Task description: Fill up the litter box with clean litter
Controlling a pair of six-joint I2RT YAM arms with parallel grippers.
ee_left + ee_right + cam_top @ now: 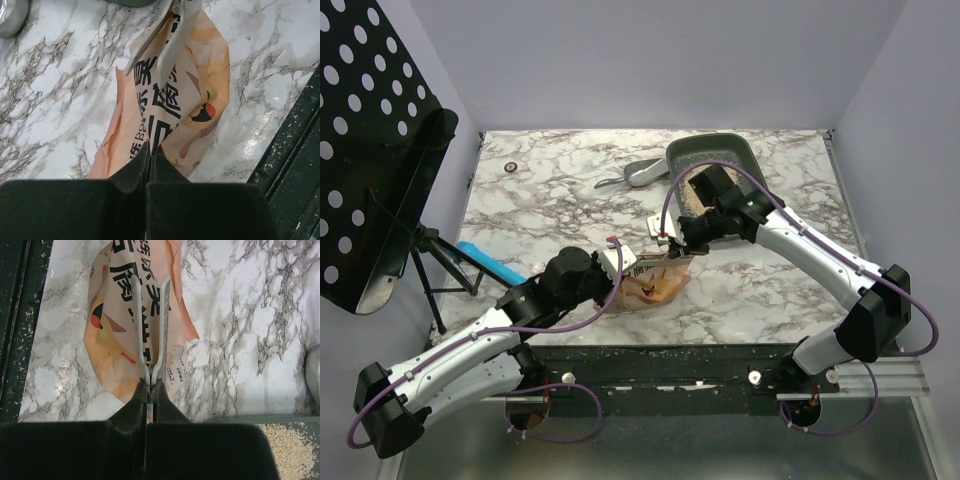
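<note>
The left end effector (150, 148) is pinching, jaws fully closed, the near-left end of the orange-tan printed plastic bag (200, 75). The right end effector (151, 382) is clamping a grey two-pronged tool over the bag, and the bag's long axis is running between them over the marbled white desk (550, 200). The dark grey rectangular plastic litter box (715, 148) is lying just beyond the right end effector, farther from the bases, with pale tan granular clean litter (692, 198) showing inside. The right arm is sitting nearer to it, so the bag is likely needing to swing back and rightward.
</note>
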